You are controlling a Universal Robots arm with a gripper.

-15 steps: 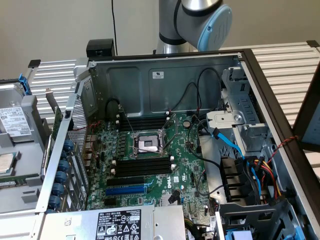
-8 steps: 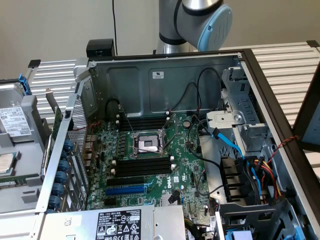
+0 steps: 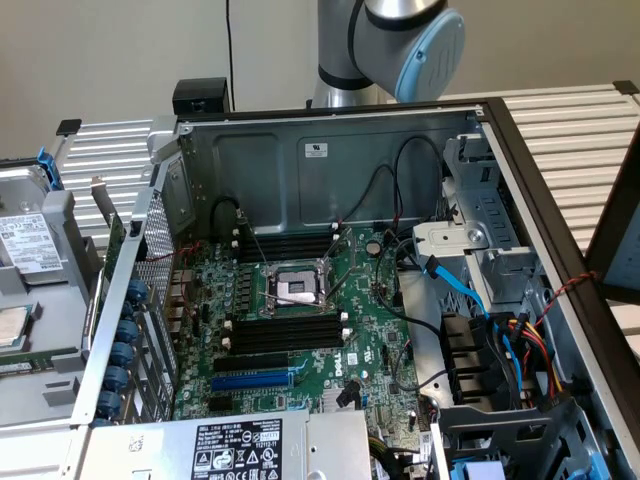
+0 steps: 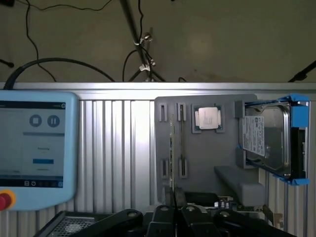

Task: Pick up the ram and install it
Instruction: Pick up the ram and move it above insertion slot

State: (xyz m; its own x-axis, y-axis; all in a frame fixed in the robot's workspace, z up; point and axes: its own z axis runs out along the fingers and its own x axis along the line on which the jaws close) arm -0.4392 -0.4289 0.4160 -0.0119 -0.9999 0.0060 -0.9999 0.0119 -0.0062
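Observation:
The ram (image 4: pixel 171 148) is held in my gripper above a grey holder tray (image 4: pixel 217 163), seen as a thin dark-green strip. In the wrist view my gripper (image 4: pixel 175 211) holds the ram at its near end. Its black fingers (image 4: pixel 165 217) are shut on the ram. In the exterior view, the open computer case (image 3: pixel 330 160) shows the green motherboard (image 3: pixel 350 350) with black memory slots (image 3: pixel 285 330) beside the CPU socket (image 3: pixel 295 285). The arm's grey and blue joint (image 3: pixel 410 35) rises behind the case.
On the holder tray lie a CPU chip (image 4: pixel 207 118) and a hard drive in a blue bracket (image 4: pixel 269 140). A teach pendant with a lit screen (image 4: pixel 34 143) stands beside the tray. Loose cables (image 3: pixel 500 320) and a drive cage crowd the case at the exterior view's right. A blue expansion slot (image 3: pixel 265 380) lies near the power supply (image 3: pixel 230 450).

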